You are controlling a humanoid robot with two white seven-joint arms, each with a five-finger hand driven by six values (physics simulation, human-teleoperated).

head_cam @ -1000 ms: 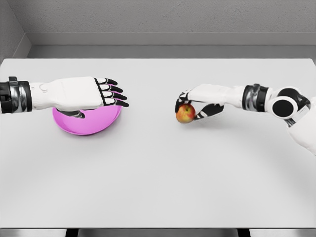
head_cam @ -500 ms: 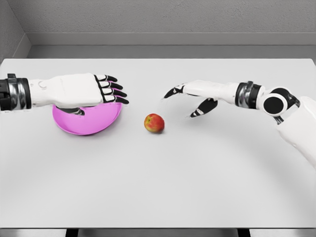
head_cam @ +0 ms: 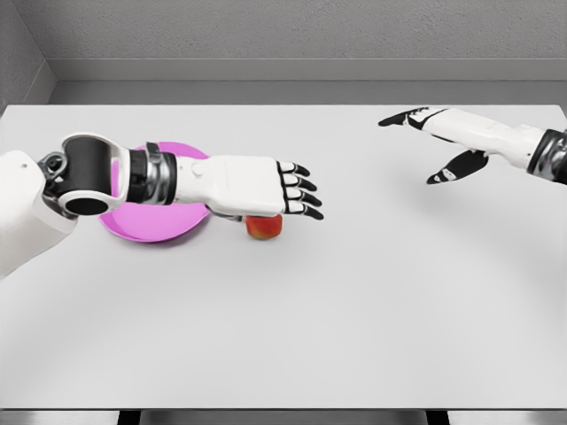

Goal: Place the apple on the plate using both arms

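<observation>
The left hand reaches right, palm down, fingers extended. The right hand hangs far right, fingers spread, thumb lowered.

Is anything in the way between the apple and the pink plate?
Nothing visible lies on the table between them. The apple sits just right of the plate, and only the left hand hovers above it, fingers stretched out. The right hand is far away.

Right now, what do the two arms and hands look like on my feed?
Both arms are glossy white shells. The left arm shows a black round joint cap and dark, silver-ringed wrist bands. The left hand is white with black fingertips. The right hand matches, with a dark band at the frame edge.
</observation>
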